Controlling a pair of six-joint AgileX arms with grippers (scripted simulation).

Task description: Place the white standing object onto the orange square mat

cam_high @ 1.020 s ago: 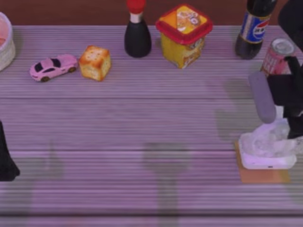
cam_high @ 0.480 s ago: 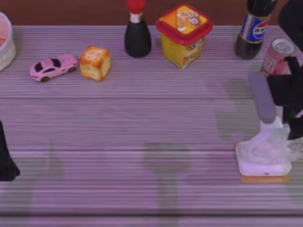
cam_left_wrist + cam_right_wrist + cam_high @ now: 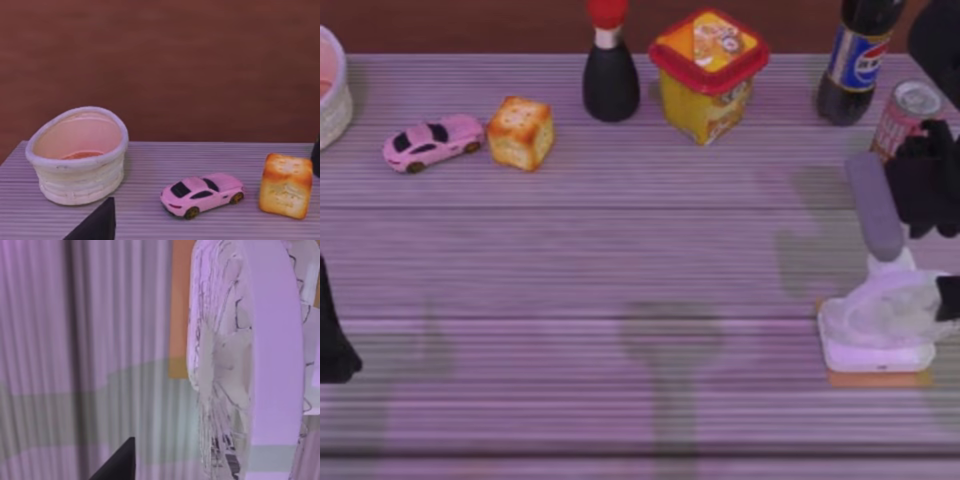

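White standing object now seated on orange square mat, tabletop 4 o'clock. Right gripper still down at the object, apparently empty, spread unclear. Placement looks complete. Left gripper parked at 9 o'clock.

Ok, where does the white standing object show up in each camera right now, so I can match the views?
Top view: the white standing object stands at the table's right edge, its base covering most of the orange square mat.
Left wrist view: not in it.
Right wrist view: its upright slab stands close up in the right half of the frame.
Shared landmark: the orange square mat, seen beside the slab.
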